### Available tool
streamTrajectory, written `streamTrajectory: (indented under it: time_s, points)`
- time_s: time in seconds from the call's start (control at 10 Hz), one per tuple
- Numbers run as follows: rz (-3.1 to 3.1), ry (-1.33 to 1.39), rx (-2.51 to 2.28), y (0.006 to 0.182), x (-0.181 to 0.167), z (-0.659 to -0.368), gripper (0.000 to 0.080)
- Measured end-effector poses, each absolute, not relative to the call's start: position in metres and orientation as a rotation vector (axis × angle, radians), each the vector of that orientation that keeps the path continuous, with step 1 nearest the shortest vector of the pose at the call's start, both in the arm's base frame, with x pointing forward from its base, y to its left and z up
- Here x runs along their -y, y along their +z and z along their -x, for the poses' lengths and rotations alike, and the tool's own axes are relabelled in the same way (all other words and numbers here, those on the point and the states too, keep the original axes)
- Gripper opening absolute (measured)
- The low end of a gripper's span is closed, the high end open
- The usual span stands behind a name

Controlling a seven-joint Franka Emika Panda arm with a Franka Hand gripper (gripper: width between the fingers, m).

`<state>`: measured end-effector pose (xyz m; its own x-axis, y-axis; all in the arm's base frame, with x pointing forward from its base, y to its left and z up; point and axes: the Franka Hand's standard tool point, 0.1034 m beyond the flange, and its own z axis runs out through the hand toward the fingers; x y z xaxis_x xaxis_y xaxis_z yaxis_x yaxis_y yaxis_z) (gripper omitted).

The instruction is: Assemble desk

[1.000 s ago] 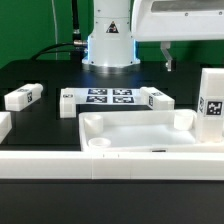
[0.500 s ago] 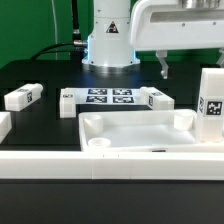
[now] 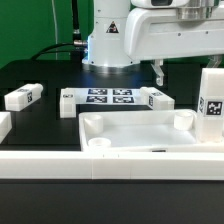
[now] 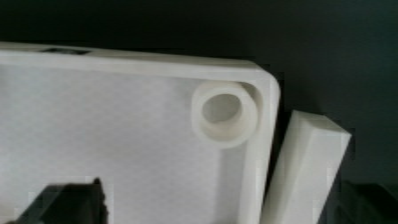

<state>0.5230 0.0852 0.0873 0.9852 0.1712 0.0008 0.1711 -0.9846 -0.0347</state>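
While the gripper (image 3: 158, 80), open and empty, is hovering near the top (image 3: 135, 135), it is risking toppling the upright leg (image 3: 210, 100) at three o'clock.

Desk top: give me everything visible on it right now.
The desk top is a white, plastic-looking rectangular tray with raised rim, lying flat and open side up on the black table. Round corner sockets look empty where visible. An upright tagged leg stands at its end on the exterior view's right; contact unclear.
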Motion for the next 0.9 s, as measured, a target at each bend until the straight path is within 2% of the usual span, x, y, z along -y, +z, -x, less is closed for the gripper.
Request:
streamTrajectory:
  time_s: [0.2,0.5,0.9]
  points:
    - [3.097,-0.01,0.288,0.085,-0.085,-0.52,0.0648]
    - [3.099,-0.029,0.358,0.064,-0.076,-0.475,0.0648]
    - [3.099,-0.001,0.355,0.062,-0.075,-0.472,0.0648]
